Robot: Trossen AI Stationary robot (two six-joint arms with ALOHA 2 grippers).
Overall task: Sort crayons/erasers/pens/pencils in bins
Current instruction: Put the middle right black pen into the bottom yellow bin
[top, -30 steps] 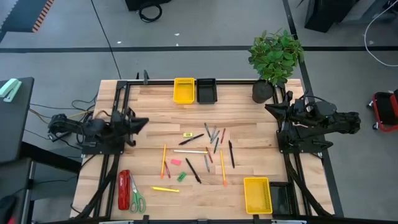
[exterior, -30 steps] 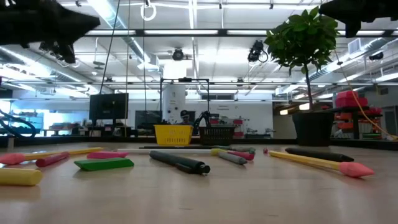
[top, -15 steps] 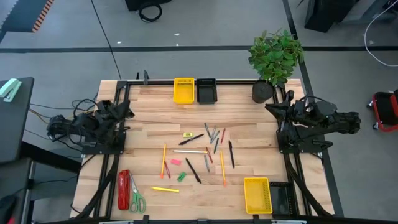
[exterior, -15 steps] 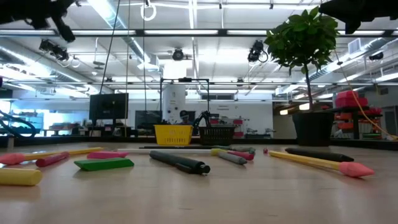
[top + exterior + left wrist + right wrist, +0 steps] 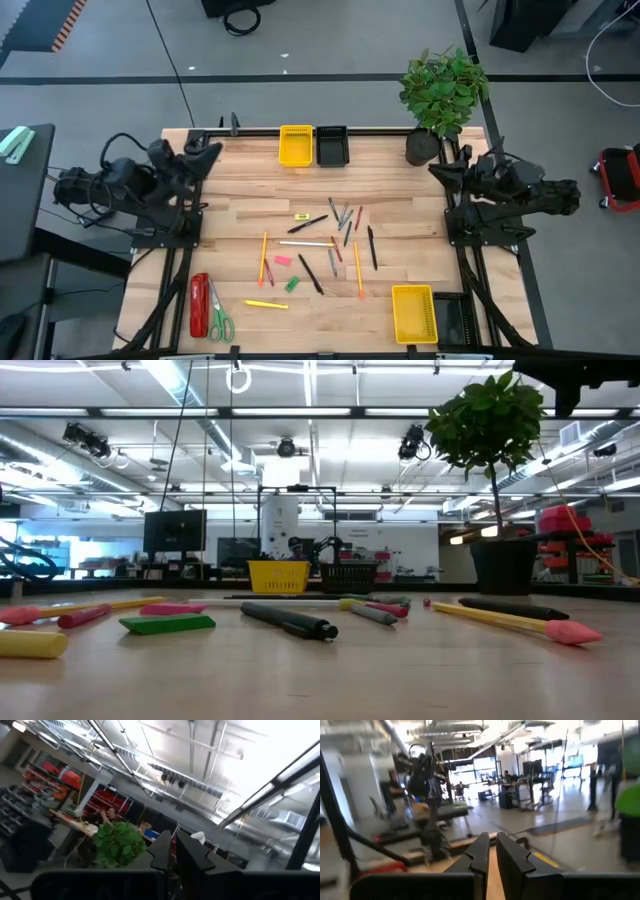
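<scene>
Wooden planks make up the tabletop [image 5: 400, 215]. The crayons [image 5: 344, 217], pens [image 5: 309, 272], pencils [image 5: 358, 268] and erasers [image 5: 283, 260] all lie loose in the middle of it, mixed together. None of them sits in a bin. One yellow bin [image 5: 295, 145] and one black bin [image 5: 332, 146] stand side by side at the far edge. Another yellow bin [image 5: 413, 313] sits at the near edge on the right, with a second black bin [image 5: 451, 320] just beside it. The left claw [image 5: 207, 153] is up by the left edge, its fingers together and holding nothing. The right claw [image 5: 437, 171] is by the right edge near a plant [image 5: 443, 90], fingers together and holding nothing too.
</scene>
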